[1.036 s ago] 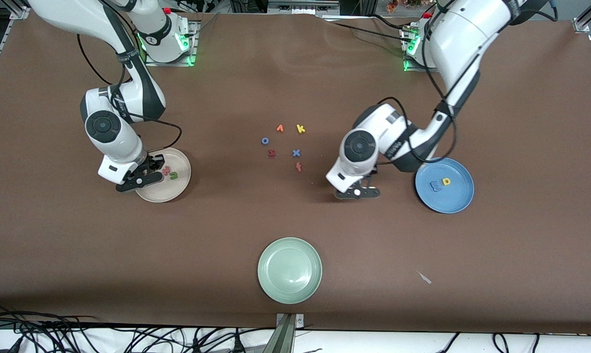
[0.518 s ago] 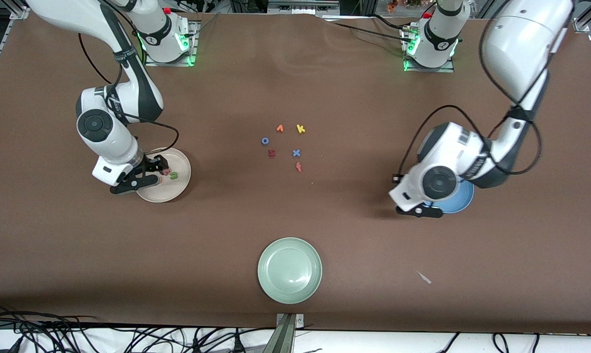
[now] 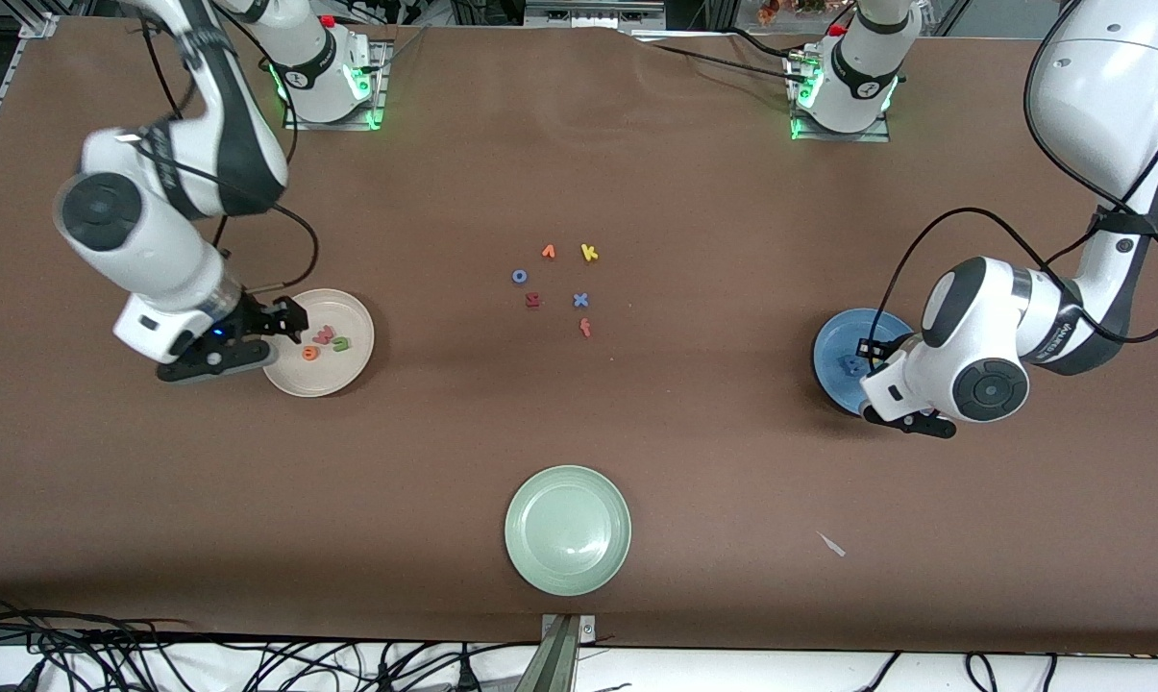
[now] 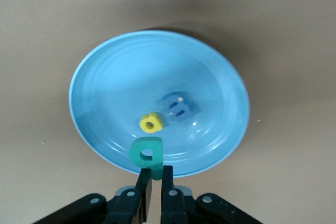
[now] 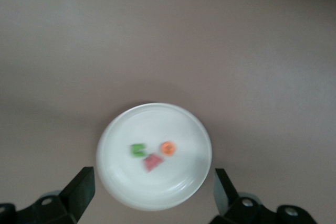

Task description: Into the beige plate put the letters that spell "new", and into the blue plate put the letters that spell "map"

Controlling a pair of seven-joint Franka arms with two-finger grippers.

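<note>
The left gripper pinches the teal p over the blue plate holding the yellow a and blue m, while the right gripper, fingers spread, hangs above the beige plate containing the green n, orange e and pinkish-red w.

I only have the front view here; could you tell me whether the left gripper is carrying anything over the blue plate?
Observer: Yes. In the left wrist view the left gripper is shut on the teal p, held above the blue plate.
Operator: Thank you. Which letters already lie in that plate?
Observer: The blue m and the yellow a lie side by side on its floor.
Operator: And is the right gripper empty?
Observer: It is. The right wrist view shows the right gripper open with nothing between its fingers, above the beige plate, where the green n, orange e and pinkish-red w lie.
</note>
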